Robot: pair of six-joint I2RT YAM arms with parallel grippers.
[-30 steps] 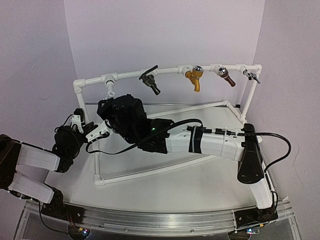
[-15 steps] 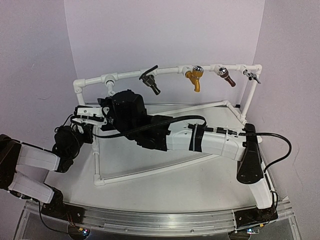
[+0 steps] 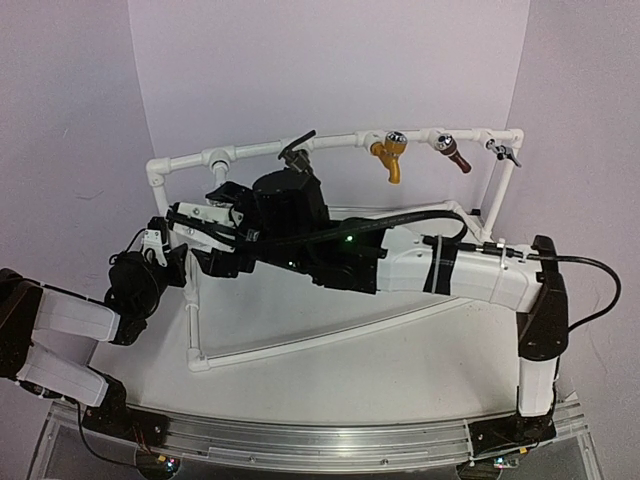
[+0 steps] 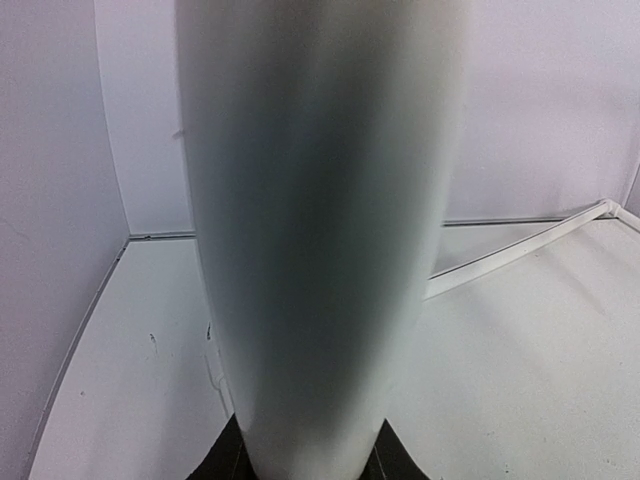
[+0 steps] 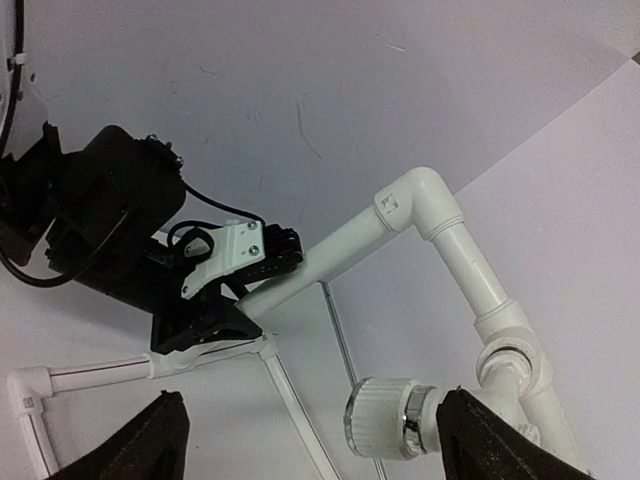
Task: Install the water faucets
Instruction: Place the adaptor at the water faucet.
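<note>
A white pipe frame stands on a white bench. On the right half of its top rail hang a gold-yellow tap, a brown tap and a small grey tap.

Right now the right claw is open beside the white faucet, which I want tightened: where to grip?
Probably the ribbed round knob of the white faucet, right claw coming from its free end, fingers on opposite sides; the other end joins the pipe fitting.

walls: plain pale lilac | table: white | light: seemingly even
</note>
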